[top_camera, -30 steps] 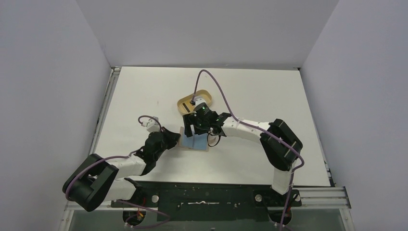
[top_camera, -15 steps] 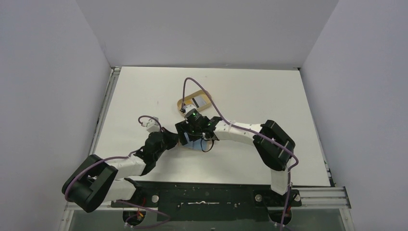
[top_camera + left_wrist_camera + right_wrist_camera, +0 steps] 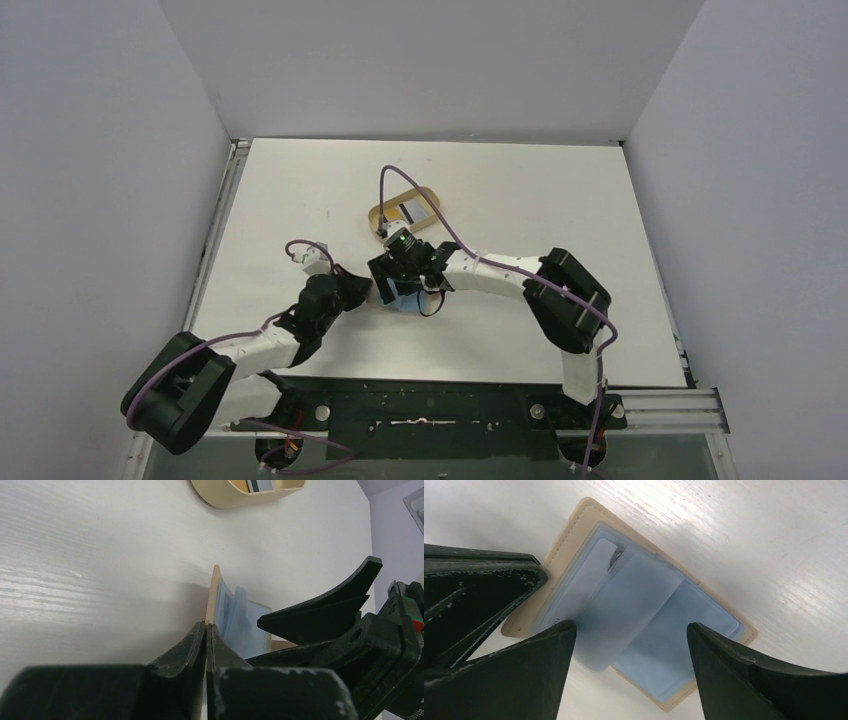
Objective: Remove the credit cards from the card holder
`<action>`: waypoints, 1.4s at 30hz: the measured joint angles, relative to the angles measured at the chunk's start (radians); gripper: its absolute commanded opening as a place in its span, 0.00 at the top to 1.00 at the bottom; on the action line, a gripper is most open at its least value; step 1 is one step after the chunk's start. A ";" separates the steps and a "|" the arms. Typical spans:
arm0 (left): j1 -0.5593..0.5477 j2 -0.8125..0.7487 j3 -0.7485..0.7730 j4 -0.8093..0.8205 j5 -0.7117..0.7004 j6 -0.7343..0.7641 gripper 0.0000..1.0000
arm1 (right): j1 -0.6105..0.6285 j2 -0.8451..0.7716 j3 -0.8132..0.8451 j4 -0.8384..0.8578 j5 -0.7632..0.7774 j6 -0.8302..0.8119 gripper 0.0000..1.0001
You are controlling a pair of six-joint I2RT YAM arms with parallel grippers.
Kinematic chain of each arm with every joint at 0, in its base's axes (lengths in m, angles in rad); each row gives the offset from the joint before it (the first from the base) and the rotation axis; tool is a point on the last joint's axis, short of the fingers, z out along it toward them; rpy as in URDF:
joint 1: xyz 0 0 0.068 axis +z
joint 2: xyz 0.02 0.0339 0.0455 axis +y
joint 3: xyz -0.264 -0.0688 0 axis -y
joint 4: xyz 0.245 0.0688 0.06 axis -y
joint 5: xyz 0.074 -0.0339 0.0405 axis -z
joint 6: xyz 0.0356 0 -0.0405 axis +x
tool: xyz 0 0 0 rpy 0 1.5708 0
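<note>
Card holder (image 3: pixel 644 605) open mid-table, blue sleeves up, whitish card (image 3: pixel 586 577) in one pocket. Left gripper (image 3: pixel 206 626) clamped on its tan edge from 9 o'clock. Right gripper (image 3: pixel 630 627) spread wide just above, holding nothing. Tray (image 3: pixel 373 212) at 12 o'clock, second card (image 3: pixel 412 210) inside.

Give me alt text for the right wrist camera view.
An open tan card holder, light blue inside, lies on the white table, framed by the open right gripper. The left gripper clamps its left edge.

open card holder (image 3: pixel 644 611) below spread right hand (image 3: pixel 630 628)
</note>
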 measured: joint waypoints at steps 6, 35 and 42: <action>0.000 -0.018 0.000 -0.023 -0.004 0.008 1.00 | 0.005 0.001 -0.001 -0.041 0.050 -0.020 0.14; -0.001 -0.003 0.015 -0.103 -0.034 0.051 1.00 | -0.128 -0.286 -0.164 0.163 -0.241 0.104 0.17; -0.007 0.063 0.015 -0.105 -0.067 0.048 1.00 | -0.128 -0.127 -0.188 0.256 -0.347 0.204 0.18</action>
